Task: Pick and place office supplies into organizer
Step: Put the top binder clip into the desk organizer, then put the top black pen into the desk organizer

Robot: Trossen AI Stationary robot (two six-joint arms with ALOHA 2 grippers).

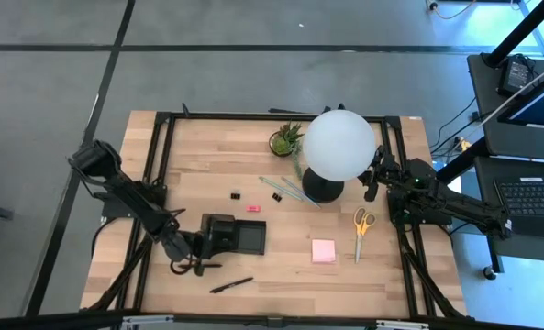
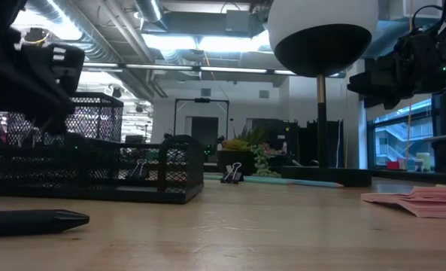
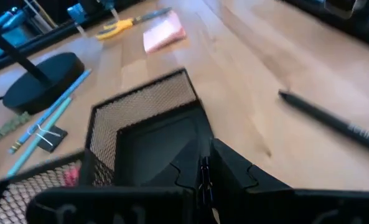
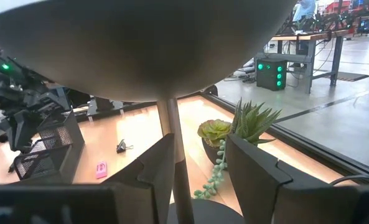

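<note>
The black mesh organizer (image 1: pixel 239 236) (image 3: pixel 147 118) sits on the table's near-left part. My left gripper (image 1: pixel 205 240) (image 3: pixel 204 177) is shut over its left end. One black pen (image 1: pixel 231 285) (image 3: pixel 333 121) lies near the front edge. The pink sticky pad (image 1: pixel 324 251) and the yellow scissors (image 1: pixel 361 225) lie to the right. The pink eraser (image 1: pixel 252 208), two binder clips (image 1: pixel 238 194) (image 1: pixel 276 196) and the green pencils (image 1: pixel 292 191) lie behind the organizer. My right gripper (image 1: pixel 372 186) (image 4: pixel 200 168) is open at the lamp's stem, touching nothing. My left gripper points its shut fingers (image 3: pixel 234 177) at a slant over the organizer's left compartment (image 3: pixel 153 149). Whether they touch the mesh wall, I cannot tell.
The white globe lamp (image 1: pixel 338 147) with its round black base (image 1: pixel 322 190) stands right of centre, close to my right gripper. The small potted plant (image 1: pixel 286 139) is behind it. Bare wood lies between the organizer and the sticky pad and along the near edge.
</note>
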